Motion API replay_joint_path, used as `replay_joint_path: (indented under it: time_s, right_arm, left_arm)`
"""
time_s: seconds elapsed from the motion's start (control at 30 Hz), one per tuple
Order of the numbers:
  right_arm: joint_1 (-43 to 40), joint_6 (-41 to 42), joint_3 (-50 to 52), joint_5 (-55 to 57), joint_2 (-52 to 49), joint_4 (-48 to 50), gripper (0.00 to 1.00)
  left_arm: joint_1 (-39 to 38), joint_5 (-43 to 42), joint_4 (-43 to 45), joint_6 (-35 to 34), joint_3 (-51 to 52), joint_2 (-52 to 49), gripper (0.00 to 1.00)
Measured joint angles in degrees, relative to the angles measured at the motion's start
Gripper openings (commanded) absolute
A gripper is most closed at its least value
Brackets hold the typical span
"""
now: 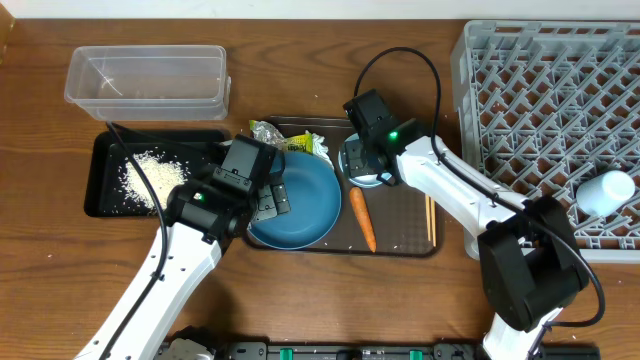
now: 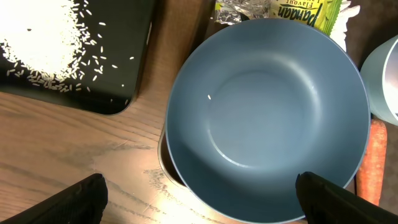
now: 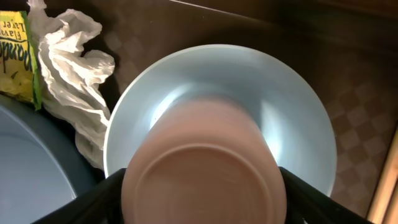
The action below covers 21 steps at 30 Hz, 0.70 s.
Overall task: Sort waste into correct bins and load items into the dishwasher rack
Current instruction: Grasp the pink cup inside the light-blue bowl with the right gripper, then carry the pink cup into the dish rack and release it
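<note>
My right gripper (image 3: pixel 202 186) has a finger against each side of a pinkish-tan cup (image 3: pixel 205 162), which stands bottom up in the small light blue bowl (image 3: pixel 292 106). From overhead this gripper (image 1: pixel 365 168) covers the bowl. My left gripper (image 2: pixel 202 193) hangs open and empty above the near rim of the dark blue dish (image 2: pixel 267 106), one finger over the table. The carrot (image 1: pixel 362 218) lies right of the dish. The crumpled wrapper (image 1: pixel 285 137) sits behind it. Rice (image 1: pixel 150 178) is heaped in the black tray (image 1: pixel 100 160). Chopsticks (image 1: pixel 431 215) lie at the serving tray's right edge.
The clear tub (image 1: pixel 147 78) stands at the back left, empty. The grey rack (image 1: pixel 540 90) fills the right side, with a pale cup (image 1: pixel 605 190) lying in it. Dish, bowl and carrot rest on the brown serving tray (image 1: pixel 400 225).
</note>
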<state>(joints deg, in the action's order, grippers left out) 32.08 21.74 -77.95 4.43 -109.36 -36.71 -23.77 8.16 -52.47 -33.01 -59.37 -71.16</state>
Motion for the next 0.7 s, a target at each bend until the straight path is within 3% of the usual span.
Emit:
replay_joint_path:
  time_s: [0.17, 0.47, 0.7]
  right_arm:
    - [-0.02, 0.24, -0.15, 0.68, 0.00, 0.04, 0.52]
    - [-1.25, 0.22, -3.19, 0.39, 1.70, -3.61, 0.53]
    - [-8.74, 0.09, -11.74, 0.09, 10.51, -10.34, 0.52]
  left_arm:
    - [0.00, 0.00, -0.02, 0.00, 0.00, 0.00, 1.00]
    - [0.00, 0.00, -0.02, 0.00, 0.00, 0.00, 0.99]
    - [0.00, 0.02, 0.00, 0.00, 0.00, 0.00, 0.99]
